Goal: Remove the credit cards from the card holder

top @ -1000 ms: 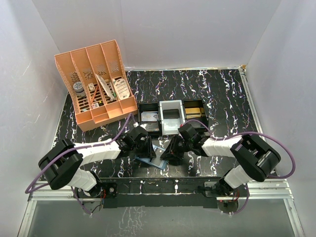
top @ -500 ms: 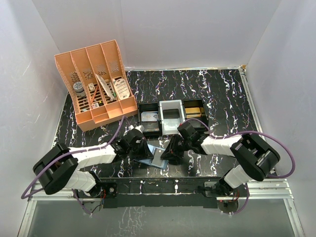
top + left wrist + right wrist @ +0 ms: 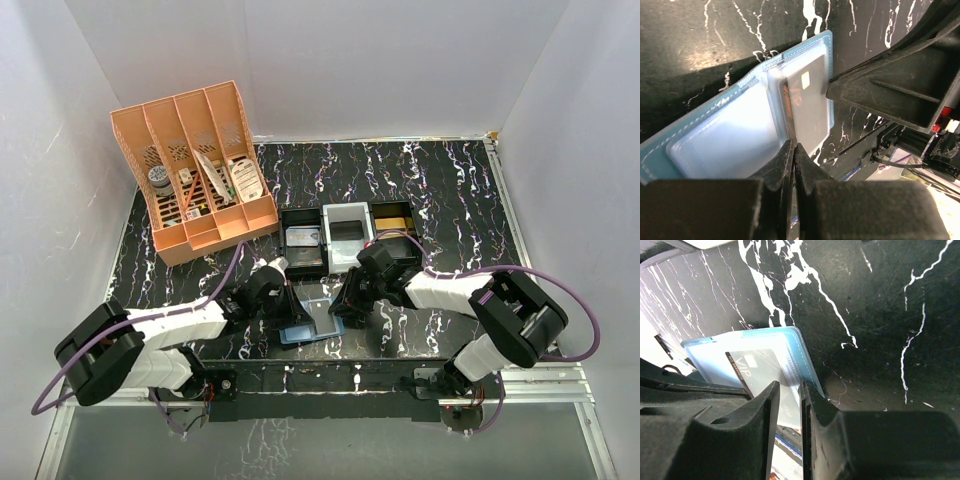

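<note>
At table front, card holder lies open, black card not yet out of pocket. My left gripper fully closed at holder's edge; right gripper barely open, grip unclear. Next: pinch card alone, slide out.

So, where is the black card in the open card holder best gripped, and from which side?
Probably the dark strip of the black card that sticks out of its clear pocket, beside the fold of the card holder. Come from the fold side: the pocket seems to open there and covers the rest.
</note>
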